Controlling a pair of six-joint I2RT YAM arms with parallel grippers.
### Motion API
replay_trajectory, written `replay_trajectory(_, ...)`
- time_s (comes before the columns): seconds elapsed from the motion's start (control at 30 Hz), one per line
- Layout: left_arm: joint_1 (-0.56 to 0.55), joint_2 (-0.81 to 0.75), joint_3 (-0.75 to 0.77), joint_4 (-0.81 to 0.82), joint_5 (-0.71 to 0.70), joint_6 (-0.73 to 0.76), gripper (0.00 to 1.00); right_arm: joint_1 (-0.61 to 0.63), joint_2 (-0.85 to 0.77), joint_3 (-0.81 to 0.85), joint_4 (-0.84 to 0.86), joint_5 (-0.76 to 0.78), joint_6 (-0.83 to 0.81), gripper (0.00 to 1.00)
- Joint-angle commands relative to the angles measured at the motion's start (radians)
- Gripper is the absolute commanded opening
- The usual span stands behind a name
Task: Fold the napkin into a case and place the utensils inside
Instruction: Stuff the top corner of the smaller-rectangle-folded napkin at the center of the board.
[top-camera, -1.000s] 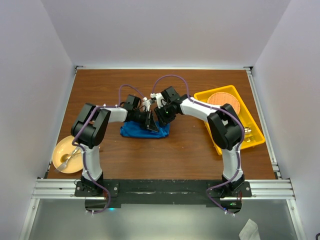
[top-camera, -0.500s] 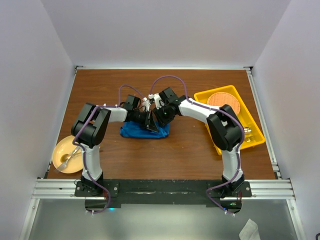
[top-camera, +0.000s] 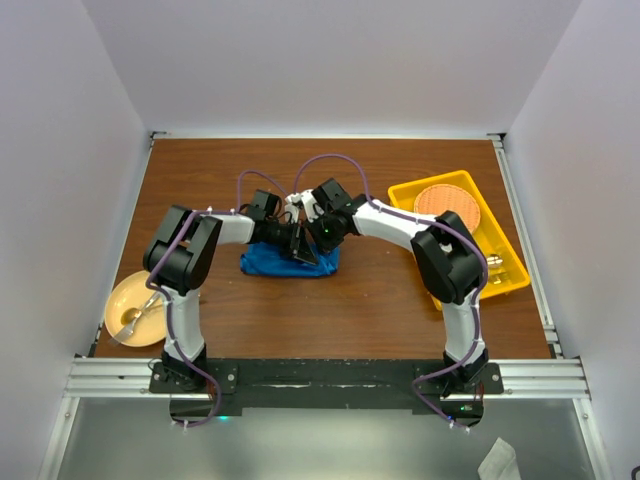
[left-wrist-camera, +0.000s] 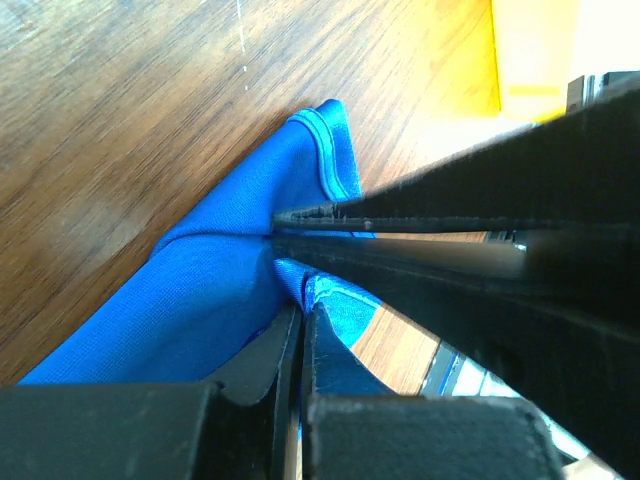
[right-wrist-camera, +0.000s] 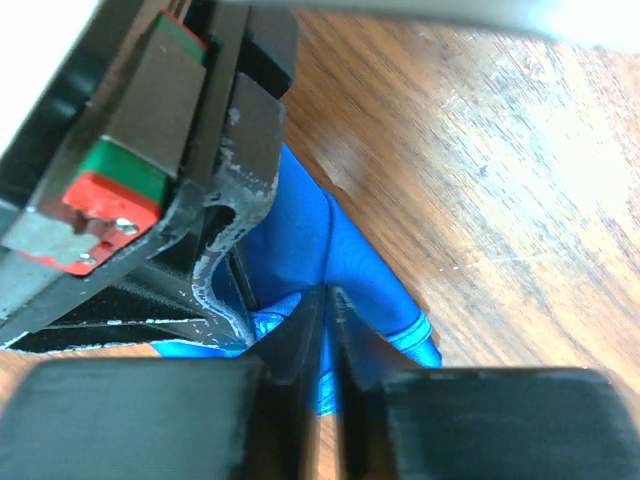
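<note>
The napkin (top-camera: 285, 263) is bunched in the middle of the tabletop (top-camera: 370, 300), with its long axis running 9 to 3 in the overhead view. It's not a flat case yet, just a lumpy oblong heap.

Both arms are parked at its 1 o'clock corner, the left one reaching in from 9 and the right from 3. The bulk of the cloth lies toward 7 o'clock from the two tips. Neither arm can be called nearer, since the tips are practically touching each other.

The left pincer (left-wrist-camera: 301, 318) is clamped tight on a fold of the blue fabric. The right pincer (right-wrist-camera: 326, 296) is seen with only a sliver of gap, nipped onto a hemmed edge of the same cloth right next to it. So one corner region is pinched twice, and the coming pull would be judged to run along that 9–3 axis.

The plastic utensils can't be made out anywhere. A yellow tray (top-camera: 440, 190) with an orange plate (top-camera: 447, 205) sits out at 3 o'clock. A yellow bowl (top-camera: 120, 300) holding a gold spoon (top-camera: 130, 318) sits at 8.

No brand, label or writing can be read. There's only a red-and-green block (right-wrist-camera: 110, 170) on the left pincer's body, and nothing legible is printed on it.
</note>
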Motion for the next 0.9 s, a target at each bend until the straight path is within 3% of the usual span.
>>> replay_trajectory(0.0,0.010,0.041,-0.006,-0.049,-0.087,0.014,0.00,0.007,-0.056,0.018,-0.003,0.029,-0.025,0.00)
replay_trajectory(0.6,0.015,0.042,-0.005,-0.050,-0.091,0.022,0.00,0.005,-0.108,0.052,-0.040,0.027,-0.047,0.00)
replay_trajectory(0.77,0.015,0.045,0.000,-0.053,-0.089,0.023,0.00,0.008,-0.088,0.044,-0.012,0.052,-0.030,0.26)
replay_trajectory(0.87,0.015,0.045,0.001,-0.053,-0.091,0.023,0.00,0.011,-0.081,0.043,-0.011,0.061,-0.033,0.32)
